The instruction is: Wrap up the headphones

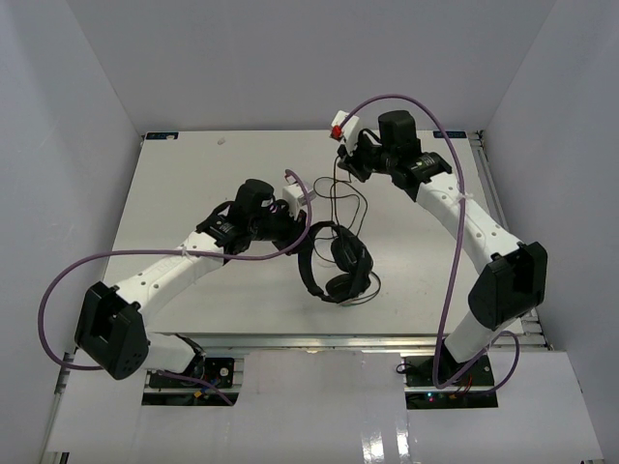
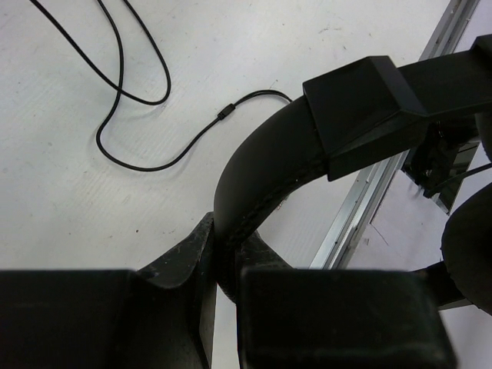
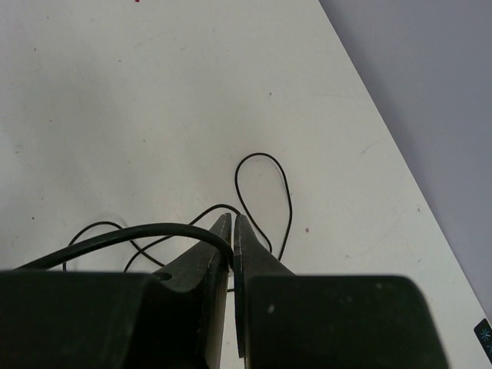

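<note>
inside left hand (image 2: pixel 221 240) grip, headphones (image 2: pixel 265 165) headband clamped

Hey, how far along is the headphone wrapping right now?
Done: both grips are made. In hand: the left gripper is shut on the headband of the headphones, the right gripper on the cord. Left: all the winding; the cord lies in loose loops on the table, with no turn visible around the headband.

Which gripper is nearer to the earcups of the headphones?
Left. The left gripper clamps the headband on its arch, a little way from the earcups; the right gripper pinches the cord farther back, apart from them.
</note>
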You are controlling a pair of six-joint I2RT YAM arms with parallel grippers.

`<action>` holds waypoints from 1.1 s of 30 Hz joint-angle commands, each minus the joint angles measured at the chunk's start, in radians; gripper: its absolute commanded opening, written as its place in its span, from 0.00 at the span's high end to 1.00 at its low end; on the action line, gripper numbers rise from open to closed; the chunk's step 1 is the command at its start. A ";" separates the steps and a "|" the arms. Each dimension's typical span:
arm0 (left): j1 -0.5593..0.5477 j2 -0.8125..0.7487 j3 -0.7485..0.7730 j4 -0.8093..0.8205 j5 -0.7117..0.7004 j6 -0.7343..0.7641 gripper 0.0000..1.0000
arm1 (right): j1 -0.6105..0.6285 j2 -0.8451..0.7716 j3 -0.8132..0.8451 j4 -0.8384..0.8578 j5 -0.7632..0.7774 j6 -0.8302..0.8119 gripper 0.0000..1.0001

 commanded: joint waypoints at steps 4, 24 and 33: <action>-0.008 -0.048 0.054 0.029 0.037 -0.027 1.00 | 0.025 0.010 -0.007 0.046 -0.005 0.036 0.92; -0.041 -0.046 0.098 0.008 -0.030 -0.030 1.00 | 0.046 -0.010 -0.076 0.092 0.117 0.079 0.92; -0.042 -0.074 0.086 -0.005 -0.060 -0.032 1.00 | 0.002 -0.094 -0.159 0.124 0.086 0.096 0.92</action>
